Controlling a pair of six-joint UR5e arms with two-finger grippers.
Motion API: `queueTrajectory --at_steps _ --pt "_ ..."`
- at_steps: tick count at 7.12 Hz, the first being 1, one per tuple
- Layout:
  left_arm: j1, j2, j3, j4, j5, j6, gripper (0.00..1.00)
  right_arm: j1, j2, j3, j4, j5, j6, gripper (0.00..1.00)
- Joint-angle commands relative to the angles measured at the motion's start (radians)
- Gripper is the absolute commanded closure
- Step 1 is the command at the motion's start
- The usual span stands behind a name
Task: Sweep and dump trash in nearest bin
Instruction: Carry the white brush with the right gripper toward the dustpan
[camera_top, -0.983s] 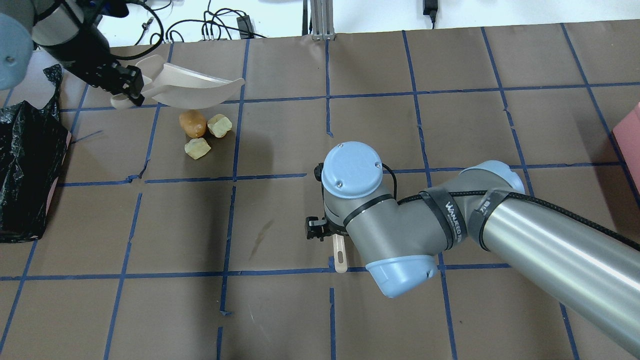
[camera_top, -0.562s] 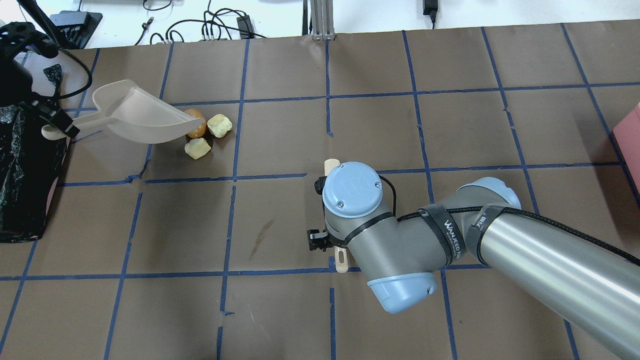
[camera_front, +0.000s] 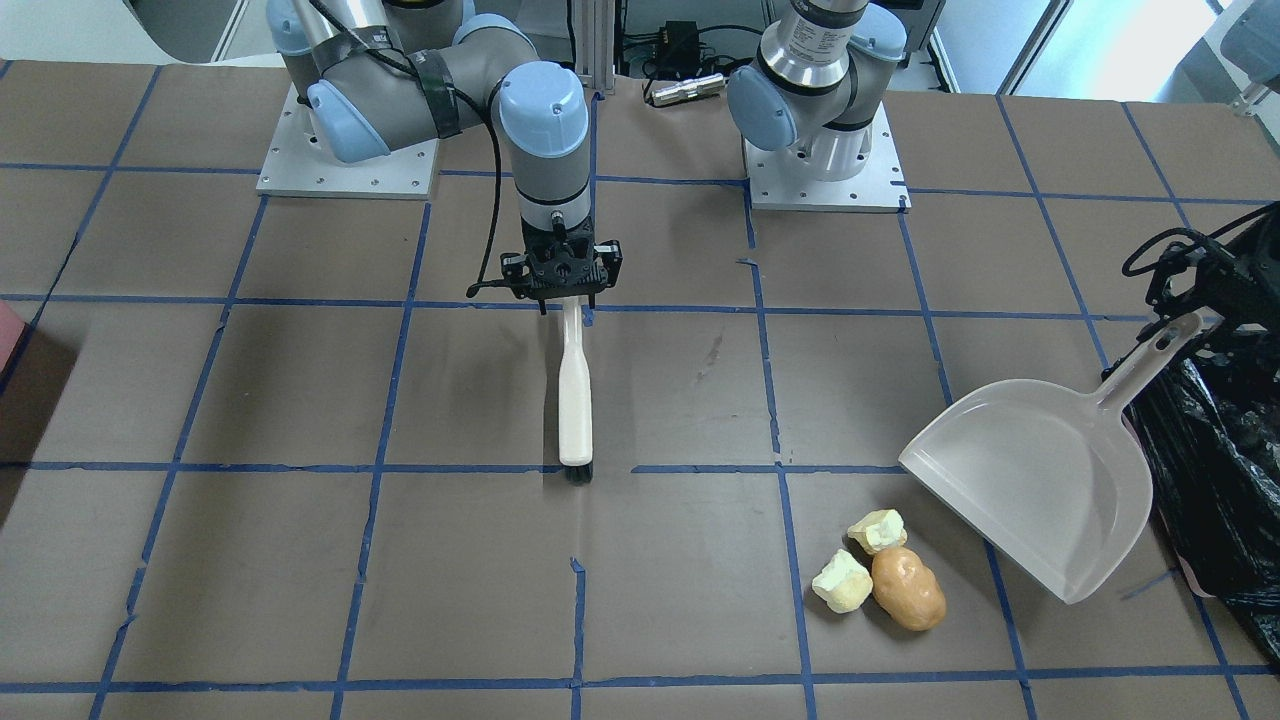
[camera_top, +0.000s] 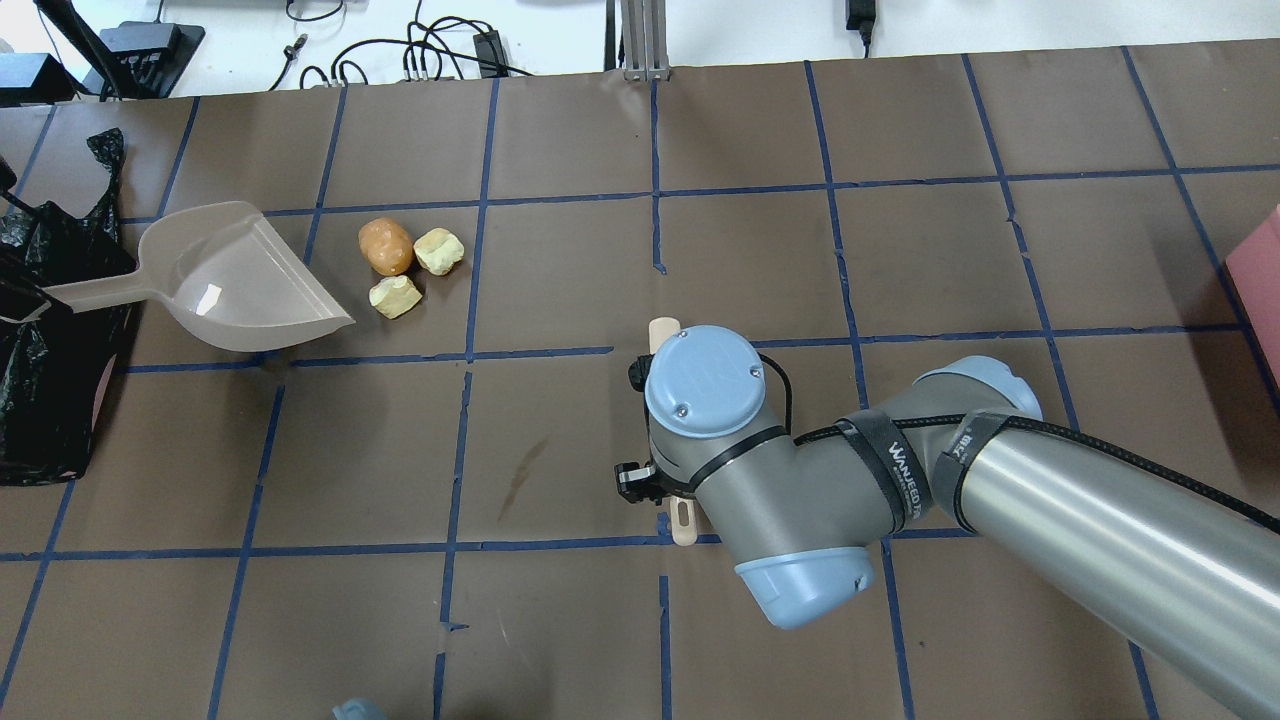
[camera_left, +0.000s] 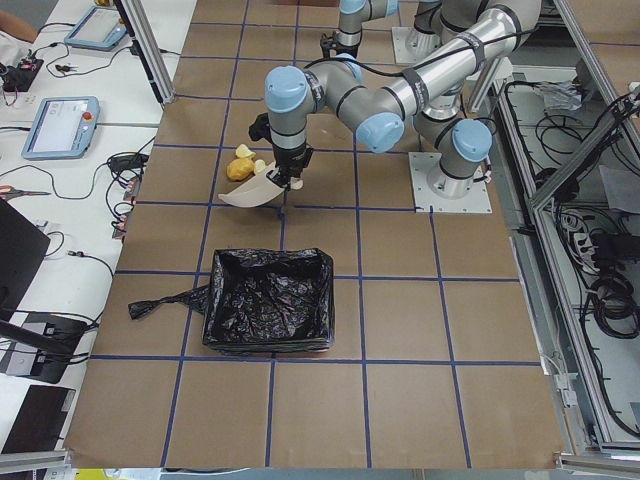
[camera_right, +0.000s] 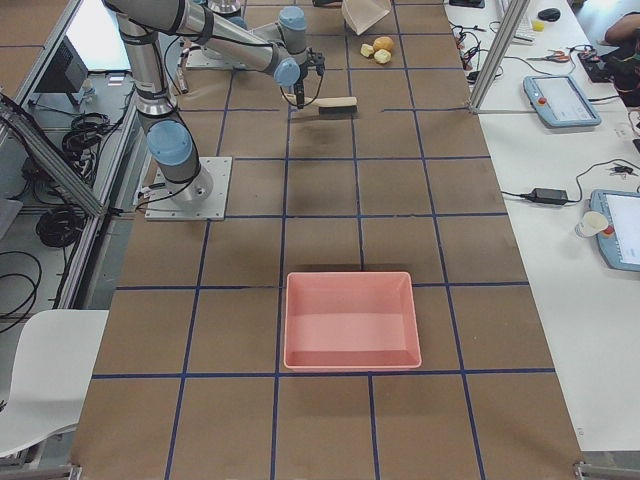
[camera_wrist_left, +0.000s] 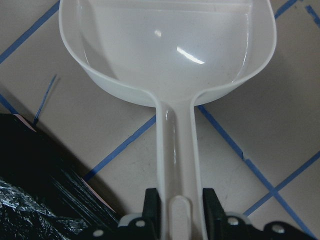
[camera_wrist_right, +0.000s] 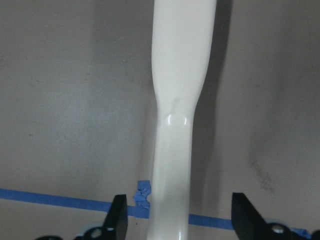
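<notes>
Left wrist view: my left fingers (camera_wrist_left: 152, 204) are clamped on either side of the end of the dustpan (camera_wrist_left: 170, 60) handle, at the bottom centre. The pale scoop fills the top of the frame with nothing in it. The bin (camera_wrist_left: 35, 200), lined with black plastic, sits in the lower left corner.

Right wrist view: my right fingers (camera_wrist_right: 118, 216) are spread wide in the bottom corners. The white handle of the brush (camera_wrist_right: 175, 125) runs up the middle between them, and neither finger touches it.

Front-facing view: the brush lies flat on the brown table (camera_front: 300, 560) left of centre, bristles toward the bottom of the frame. At lower right is the trash (camera_front: 908, 588): a tan-orange lump touching one pale chunk, with a second pale chunk just above them. The dustpan is just right of them and apart, its open lip facing them. The bin is at the right edge.

Overhead view: the trash is at upper left. The dustpan is to its left, with the handle reaching over the bin at the left edge. My right arm hides most of the brush.

Left side view: the bin is at centre, with the dustpan and trash above it.

Right side view: a pink tray (camera_right: 350, 320) sits at lower centre. The brush and trash are small near the top.
</notes>
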Motion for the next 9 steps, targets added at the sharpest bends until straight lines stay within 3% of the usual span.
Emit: queueTrajectory --at_steps 1,2,3,5,7,9 --pt "0.006 -0.048 0.01 0.037 -0.004 0.169 0.93 0.0 0.008 -0.001 -0.001 0.0 -0.003 0.67" --pt "0.009 -0.063 0.022 0.039 -0.004 0.217 0.93 0.0 0.008 -0.002 -0.002 0.0 -0.007 0.87" --pt "0.01 -0.08 0.027 0.048 -0.004 0.245 0.93 -0.001 0.008 -0.004 -0.004 -0.008 -0.013 0.95" --pt "0.012 -0.138 0.031 0.109 -0.046 0.282 0.93 -0.003 0.006 -0.065 0.01 -0.014 -0.047 0.97" --pt "0.01 -0.169 0.034 0.113 -0.057 0.293 0.93 -0.008 -0.006 -0.141 0.105 -0.009 -0.018 0.98" --pt "0.01 -0.181 0.033 0.113 -0.057 0.294 0.93 -0.003 0.014 -0.212 0.113 0.003 0.235 1.0"
